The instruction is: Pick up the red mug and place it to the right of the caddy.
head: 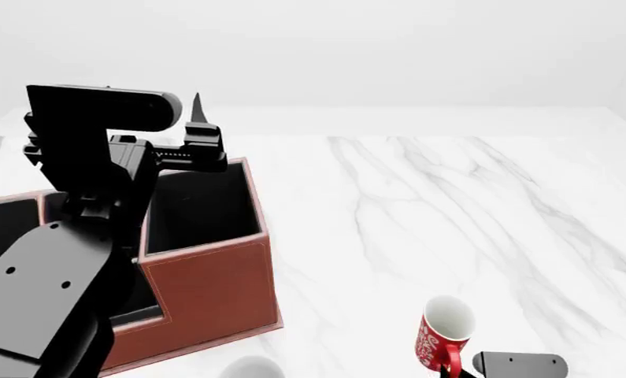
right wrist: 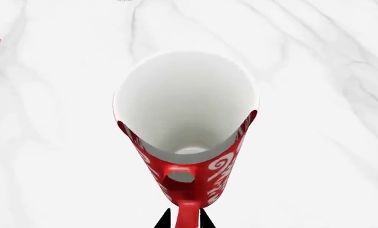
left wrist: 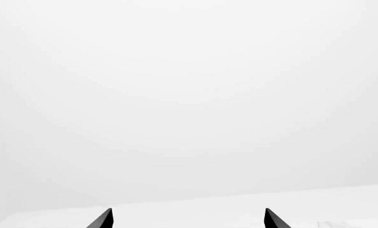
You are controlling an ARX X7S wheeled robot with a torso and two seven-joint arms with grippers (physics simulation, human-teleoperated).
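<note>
The red mug (right wrist: 187, 142) is held by its handle in the right claw (right wrist: 184, 219), whose fingertips are pinched close on it. Its long axis is tilted, the white mouth turned up and away from the robot. White swirls are printed on it; no words can be read. It is seen near the front edge of the marble surface (head: 481, 205), well right of the caddy (head: 212, 291), whose black compartments look bare. The left claw (left wrist: 187, 219) is spread wide on nothing.

Left arm (head: 71, 236): raised, forearm reaching forward.
Left gripper (left wrist: 187, 219): fingertips spread well apart, nothing between them.
Right gripper (right wrist: 185, 219): fingers closed on the red mug (right wrist: 185, 128) handle.
</note>
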